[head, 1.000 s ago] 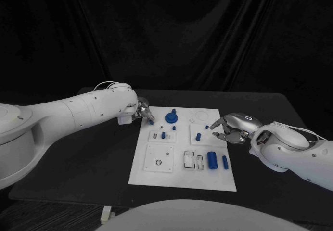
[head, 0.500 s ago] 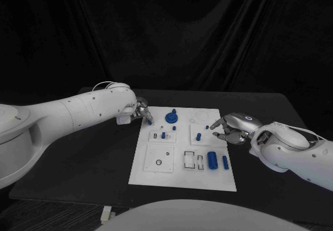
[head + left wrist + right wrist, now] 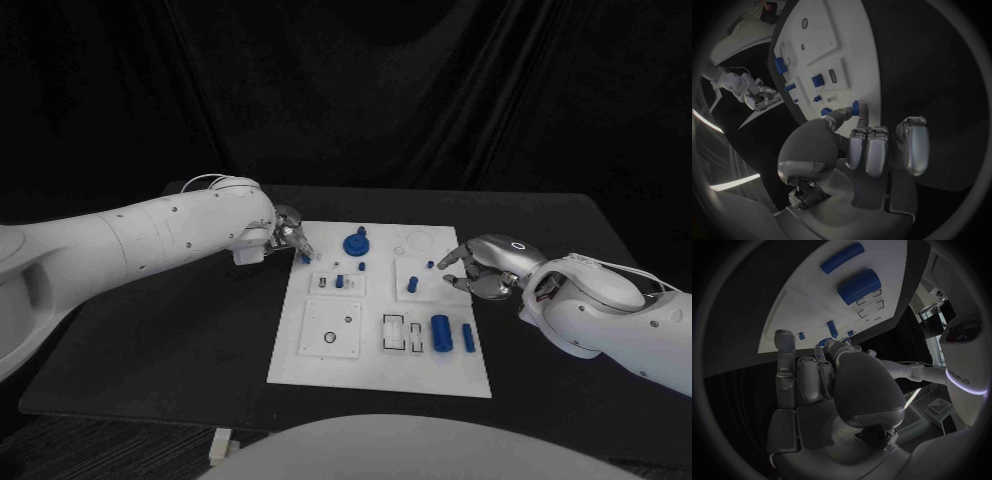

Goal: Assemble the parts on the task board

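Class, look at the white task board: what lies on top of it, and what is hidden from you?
On the task board lie small blue parts, among them a round knob and two cylinders. Both hands reach over its left and right edges, covering whatever sits beneath their fingers.

left hand (image 3: 861, 145): pinches small blue part (image 3: 855, 108) at fingertips, other fingers curled | task board (image 3: 826, 30): white, blue parts on it | right hand (image 3: 759, 95): over board's right edge
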Tool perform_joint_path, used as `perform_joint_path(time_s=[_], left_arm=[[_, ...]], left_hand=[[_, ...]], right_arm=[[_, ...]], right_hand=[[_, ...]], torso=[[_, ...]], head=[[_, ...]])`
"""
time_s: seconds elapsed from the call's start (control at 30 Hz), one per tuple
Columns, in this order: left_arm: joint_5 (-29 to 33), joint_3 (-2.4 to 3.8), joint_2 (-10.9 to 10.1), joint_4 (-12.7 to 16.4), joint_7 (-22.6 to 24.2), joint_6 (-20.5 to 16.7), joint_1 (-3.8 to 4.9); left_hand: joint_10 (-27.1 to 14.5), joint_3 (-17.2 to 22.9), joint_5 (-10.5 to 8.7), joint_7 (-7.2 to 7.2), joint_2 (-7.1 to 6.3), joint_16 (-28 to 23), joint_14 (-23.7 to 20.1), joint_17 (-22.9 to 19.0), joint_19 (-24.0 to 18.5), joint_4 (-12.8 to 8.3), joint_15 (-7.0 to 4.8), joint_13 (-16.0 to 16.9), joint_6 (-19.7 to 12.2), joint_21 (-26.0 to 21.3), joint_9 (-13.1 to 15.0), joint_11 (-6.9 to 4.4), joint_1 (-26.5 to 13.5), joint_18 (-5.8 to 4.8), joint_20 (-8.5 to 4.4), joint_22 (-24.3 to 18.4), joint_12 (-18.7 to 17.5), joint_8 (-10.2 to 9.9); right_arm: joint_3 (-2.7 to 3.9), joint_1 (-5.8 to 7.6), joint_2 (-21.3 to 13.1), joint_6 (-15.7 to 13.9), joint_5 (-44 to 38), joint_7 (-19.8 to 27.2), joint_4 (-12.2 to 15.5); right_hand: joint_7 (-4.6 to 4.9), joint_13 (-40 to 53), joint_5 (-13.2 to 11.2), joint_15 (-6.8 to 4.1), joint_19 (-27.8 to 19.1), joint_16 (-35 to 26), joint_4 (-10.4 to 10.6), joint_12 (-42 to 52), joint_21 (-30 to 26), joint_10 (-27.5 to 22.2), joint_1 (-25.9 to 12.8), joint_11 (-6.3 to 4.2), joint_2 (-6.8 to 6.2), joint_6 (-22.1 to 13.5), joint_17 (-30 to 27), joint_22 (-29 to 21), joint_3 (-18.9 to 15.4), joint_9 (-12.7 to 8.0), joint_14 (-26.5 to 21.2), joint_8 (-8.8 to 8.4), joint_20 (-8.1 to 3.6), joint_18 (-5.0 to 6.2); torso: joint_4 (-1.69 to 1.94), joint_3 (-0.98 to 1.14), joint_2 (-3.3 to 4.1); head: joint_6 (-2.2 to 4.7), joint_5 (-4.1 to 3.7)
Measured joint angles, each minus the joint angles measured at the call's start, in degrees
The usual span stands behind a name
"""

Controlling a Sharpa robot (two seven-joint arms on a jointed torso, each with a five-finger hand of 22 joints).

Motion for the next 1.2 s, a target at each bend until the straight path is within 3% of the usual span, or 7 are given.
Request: perform_joint_path(time_s=[0.23,0.57,0.77,1.2], left_arm=[[-0.01,0.02,-4.01,7.42,-0.93,-2.34,0.9],[-0.01,0.0,-7.02,14.9,-2.44,-5.1,1.12],[-0.01,-0.01,-7.3,16.26,-2.95,-5.97,1.1],[-0.01,-0.03,-6.26,15.9,-3.3,-6.86,0.04]], left_hand=[[0.0,0.32,0.0,0.09,0.01,0.0,0.21,0.0,0.0,0.31,-0.2,0.0,0.1,0.0,-0.19,0.0,-0.01,0.0,0.0,0.0,0.0,0.0],[0.0,0.95,-0.01,0.09,-0.32,0.0,0.2,0.0,0.0,0.15,-0.2,0.0,0.14,0.0,-0.35,0.0,-0.75,0.0,0.0,0.0,-0.27,0.0],[0.0,1.43,-0.06,0.18,-0.4,0.0,0.2,0.0,0.0,-0.01,-0.2,0.0,0.24,0.0,-0.35,0.0,-0.95,0.0,0.01,0.0,-0.27,0.0],[0.0,1.69,-0.22,0.06,-0.4,0.0,0.2,0.0,-0.21,0.05,-0.2,0.0,0.11,-0.21,-0.48,0.0,-1.4,0.0,-0.2,0.0,-0.48,-0.01]], right_arm=[[0.0,0.0,-0.33,0.0,0.0,-0.1,0.16],[-0.01,-0.01,-0.42,0.03,0.01,-0.22,0.22],[-0.01,-0.01,-0.43,0.06,0.01,-0.28,0.22],[0.0,-0.16,-0.42,0.06,0.02,-0.31,0.21]], right_hand=[[0.0,0.01,0.0,0.0,0.0,0.0,0.0,0.0,0.0,0.0,0.0,0.0,0.0,0.0,-0.1,0.0,0.0,0.0,0.0,0.0,0.0,0.0],[0.0,0.02,0.0,0.0,0.0,0.0,0.0,0.0,0.0,0.0,0.0,0.0,0.0,0.0,-0.1,-0.01,0.0,0.0,0.0,0.0,0.0,0.0],[0.21,-0.02,0.0,0.0,0.0,-0.2,-0.08,0.01,0.0,-0.21,0.0,0.22,0.0,0.21,-0.1,-0.01,0.4,0.0,0.0,0.0,0.0,0.0],[0.21,-0.03,0.0,0.0,0.0,-0.2,-0.08,0.01,0.0,-0.21,0.0,0.21,0.0,0.21,-0.1,-0.01,0.4,0.0,0.0,0.0,0.0,0.0]], torso=[[0.02,0.0,0.0],[0.02,0.04,0.0],[0.04,0.05,0.0],[0.05,-0.01,-0.04]], head=[[0.0,-0.08],[0.0,0.2],[0.0,0.44],[0.0,0.57]])
